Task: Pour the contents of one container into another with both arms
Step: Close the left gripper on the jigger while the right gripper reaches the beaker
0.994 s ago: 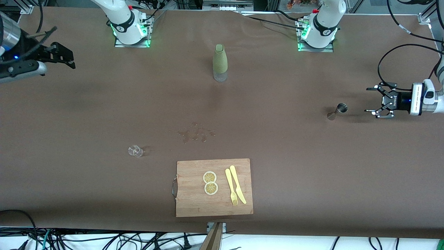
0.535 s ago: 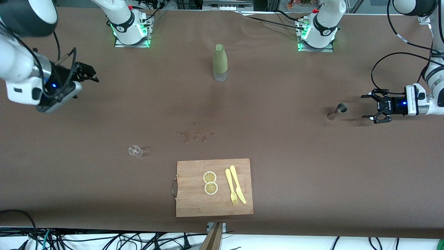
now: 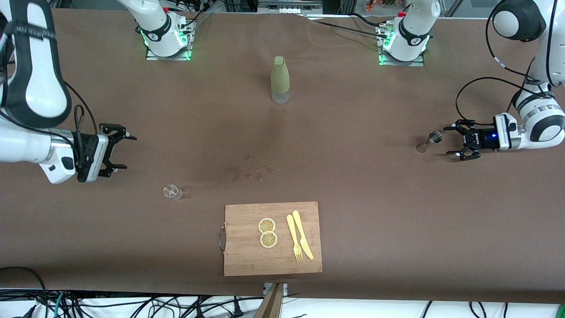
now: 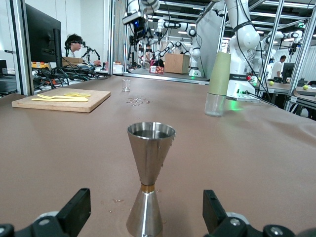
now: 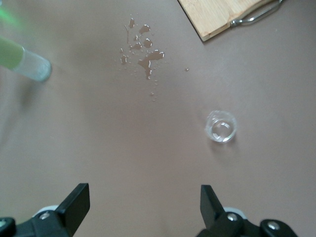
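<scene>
**A:** What has changed in the last second? Your left gripper was hanging back near the left arm's end of the table; it has come in low and level, and the steel jigger now stands just in front of its fingertips, lined up with the gap. The fingers are wide apart, with nothing between them.

**B:** And the right one?

**A:** Your right gripper has swung down from high at the table's edge and now hangs over bare brown table toward the right arm's end, fingers apart and empty. The small clear glass sits nearer the front camera than the spot below it, and well apart from it. Its wrist camera has the glass in view, off to one side of the gap between the fingers.

**B:** So what does that mean for the pour?

**A:** I'd judge you're at the reach stage on both sides: nothing is lifted yet. The jigger is upright and narrow at the waist, so close there gently or it may tip. The green-sleeved bottle, the spilled drops and the cutting board are untouched
</scene>
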You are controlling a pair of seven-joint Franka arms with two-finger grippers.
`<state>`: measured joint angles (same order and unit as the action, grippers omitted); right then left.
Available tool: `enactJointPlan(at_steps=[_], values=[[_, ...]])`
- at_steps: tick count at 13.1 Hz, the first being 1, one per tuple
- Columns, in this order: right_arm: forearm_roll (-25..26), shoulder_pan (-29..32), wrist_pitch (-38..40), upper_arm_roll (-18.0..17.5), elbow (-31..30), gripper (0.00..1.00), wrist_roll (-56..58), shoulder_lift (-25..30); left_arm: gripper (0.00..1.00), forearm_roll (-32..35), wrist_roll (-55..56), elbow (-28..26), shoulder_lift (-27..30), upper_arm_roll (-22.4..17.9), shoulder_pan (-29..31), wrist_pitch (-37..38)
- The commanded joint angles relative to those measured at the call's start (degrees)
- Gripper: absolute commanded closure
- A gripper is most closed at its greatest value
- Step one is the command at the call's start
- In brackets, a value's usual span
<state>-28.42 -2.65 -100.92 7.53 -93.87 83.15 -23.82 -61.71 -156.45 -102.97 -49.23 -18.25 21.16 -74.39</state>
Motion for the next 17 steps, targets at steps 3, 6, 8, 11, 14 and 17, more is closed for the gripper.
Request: enactJointPlan(at_steps=[3,6,8,11,14,17], values=[[-14.0,4.0,-1.1,-0.1,1.9,0.01,25.0,-10.2,0.0,-2.8,-10.2,-2.4,-2.4,0.5,-2.5,-1.9],[-24.7,6.2,-0.6,-0.1,9.2,0.01,43.5,-20.7,0.0,-3.1,-10.2,-2.4,-2.5,1.8,-3.1,-2.3],[-27.8,7.4,1.7,-0.3,12.4,0.01,49.4,-24.8,0.0,-3.1,-10.2,-2.4,-2.5,2.0,-3.2,-2.5],[-35.0,8.1,2.7,-0.3,17.1,0.01,56.8,-30.7,0.01,-3.1,-10.0,-2.4,-2.5,2.0,-3.3,-2.5],[-37.3,8.1,3.0,-1.2,19.5,0.01,61.2,-34.3,0.07,-2.6,-10.0,-2.3,-2.4,2.0,-3.2,-2.3],[-39.9,7.7,4.4,-1.7,19.0,0.01,62.6,-35.6,0.23,-2.4,-10.0,-2.3,-2.4,2.0,-3.2,-2.2]])
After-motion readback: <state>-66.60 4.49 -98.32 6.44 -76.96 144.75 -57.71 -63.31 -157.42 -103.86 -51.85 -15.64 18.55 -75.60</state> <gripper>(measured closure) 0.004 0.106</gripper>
